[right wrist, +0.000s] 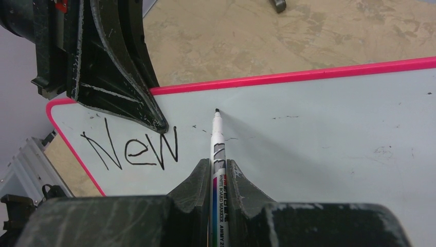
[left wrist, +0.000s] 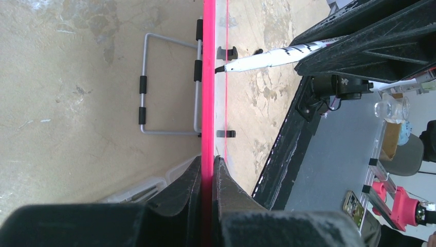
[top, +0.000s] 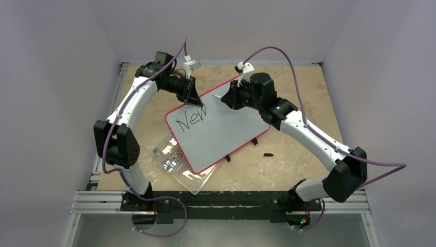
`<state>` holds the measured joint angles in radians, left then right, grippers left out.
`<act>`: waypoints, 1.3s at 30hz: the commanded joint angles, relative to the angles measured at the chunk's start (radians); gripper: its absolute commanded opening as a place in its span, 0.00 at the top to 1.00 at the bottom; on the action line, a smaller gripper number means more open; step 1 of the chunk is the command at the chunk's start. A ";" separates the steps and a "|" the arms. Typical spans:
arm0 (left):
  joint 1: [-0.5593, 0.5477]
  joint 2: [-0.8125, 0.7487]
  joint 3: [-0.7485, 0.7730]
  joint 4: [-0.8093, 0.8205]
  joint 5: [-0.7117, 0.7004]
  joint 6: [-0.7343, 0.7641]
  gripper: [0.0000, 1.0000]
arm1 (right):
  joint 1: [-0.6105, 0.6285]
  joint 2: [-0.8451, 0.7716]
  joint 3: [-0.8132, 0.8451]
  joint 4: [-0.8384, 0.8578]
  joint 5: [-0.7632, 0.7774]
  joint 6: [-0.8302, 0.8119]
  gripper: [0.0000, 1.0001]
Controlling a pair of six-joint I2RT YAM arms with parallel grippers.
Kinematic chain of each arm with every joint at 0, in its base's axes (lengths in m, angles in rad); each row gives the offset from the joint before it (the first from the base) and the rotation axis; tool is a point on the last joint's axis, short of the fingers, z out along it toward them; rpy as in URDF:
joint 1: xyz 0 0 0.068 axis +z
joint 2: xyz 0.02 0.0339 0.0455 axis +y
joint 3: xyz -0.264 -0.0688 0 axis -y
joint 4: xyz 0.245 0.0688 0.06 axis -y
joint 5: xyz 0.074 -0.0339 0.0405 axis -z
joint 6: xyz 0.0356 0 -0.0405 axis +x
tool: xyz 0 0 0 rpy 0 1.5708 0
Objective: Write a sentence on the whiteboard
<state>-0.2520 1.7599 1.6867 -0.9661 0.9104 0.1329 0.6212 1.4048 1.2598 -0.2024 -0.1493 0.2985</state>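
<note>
The whiteboard [top: 226,135] lies tilted across the table, white with a red rim. The sentence [top: 191,115] reads only "New" [right wrist: 131,149] in black strokes near the board's far left corner. My left gripper [top: 193,98] is shut on the board's red rim [left wrist: 208,77], one finger on each face, as the left wrist view [left wrist: 208,160] shows. My right gripper [right wrist: 218,163] is shut on a white marker [right wrist: 217,139]. The marker's black tip points at bare board just right of "New". Whether the tip touches the surface, I cannot tell.
A clear plastic box of screws [top: 177,160] lies by the board's near left edge. A small black cap [top: 268,153] rests on the table to the right of the board. A wire stand [left wrist: 169,85] shows under the board.
</note>
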 commanded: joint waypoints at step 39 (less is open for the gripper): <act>-0.013 -0.063 -0.018 0.003 -0.045 0.048 1.00 | -0.019 -0.080 -0.062 0.030 -0.060 0.001 1.00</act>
<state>-0.2550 1.7439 1.6752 -0.9596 0.9039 0.1318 0.6075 1.3525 1.2110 -0.2146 -0.1673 0.2974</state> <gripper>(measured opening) 0.048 0.094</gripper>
